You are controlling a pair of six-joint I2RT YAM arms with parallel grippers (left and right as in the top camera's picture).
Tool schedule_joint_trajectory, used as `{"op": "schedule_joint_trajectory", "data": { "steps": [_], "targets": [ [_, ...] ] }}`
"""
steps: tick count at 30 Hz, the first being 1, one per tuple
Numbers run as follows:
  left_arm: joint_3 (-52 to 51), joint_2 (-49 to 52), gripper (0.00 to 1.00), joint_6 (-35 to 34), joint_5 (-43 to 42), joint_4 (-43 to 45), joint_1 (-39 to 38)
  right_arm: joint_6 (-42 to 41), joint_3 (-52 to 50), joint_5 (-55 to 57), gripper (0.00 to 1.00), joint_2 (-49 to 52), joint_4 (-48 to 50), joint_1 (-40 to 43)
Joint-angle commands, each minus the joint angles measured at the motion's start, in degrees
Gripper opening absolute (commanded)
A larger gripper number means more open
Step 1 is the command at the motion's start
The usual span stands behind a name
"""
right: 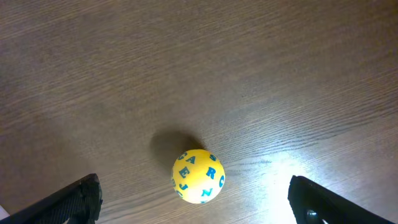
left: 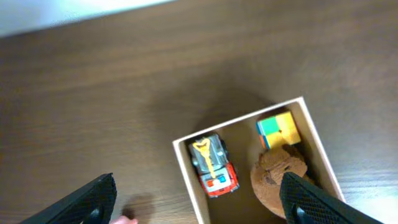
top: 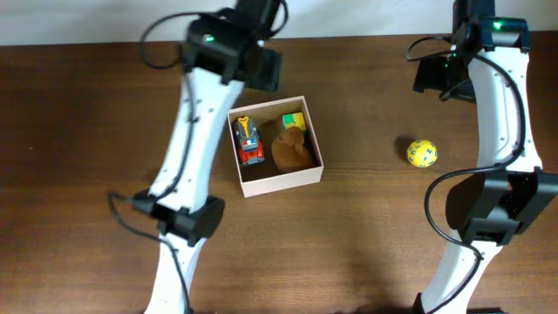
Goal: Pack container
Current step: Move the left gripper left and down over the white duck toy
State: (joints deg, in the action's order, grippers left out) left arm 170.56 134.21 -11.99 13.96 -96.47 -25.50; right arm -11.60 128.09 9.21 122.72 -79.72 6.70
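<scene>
From overhead, the container (top: 276, 146) is sitting on the table (top: 78, 131) left of centre, holding a toy truck (top: 249, 142), a green-and-yellow cube (top: 295, 120) and a brown lump (top: 292, 151). The yellow ball (top: 421, 153) is lying well apart to its right, so the step in hand is, I judge, fetching that ball. In the left wrist view, the left gripper (left: 198, 193) is hovering above the container with its fingers spread wide and gripping nothing; it would do best lifting clear, leaving the box free. In the right wrist view, the right gripper (right: 194, 190) is hanging with fingers wide apart, the ball lying below and between them. It should be descending straight, keeping the ball centred, and closing gently, since a ball is liable to roll.
</scene>
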Motion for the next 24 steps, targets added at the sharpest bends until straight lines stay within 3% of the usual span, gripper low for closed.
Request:
{"op": "schedule_joint_trajectory", "data": {
  "steps": [1, 11, 24],
  "targets": [
    [0.8, -4.3, 0.87, 0.1, 2.7, -0.2, 0.8, 0.2, 0.7, 0.9, 0.99, -0.7, 0.0, -0.3],
    [0.8, -8.7, 0.92, 0.1, 19.4, -0.2, 3.3, 0.2, 0.7, 0.9, 0.99, -0.7, 0.0, -0.3],
    [0.8, -9.7, 0.93, 0.1, 21.0, -0.2, 10.2, 0.2, 0.7, 0.9, 0.99, -0.7, 0.0, -0.3]
  ]
}}
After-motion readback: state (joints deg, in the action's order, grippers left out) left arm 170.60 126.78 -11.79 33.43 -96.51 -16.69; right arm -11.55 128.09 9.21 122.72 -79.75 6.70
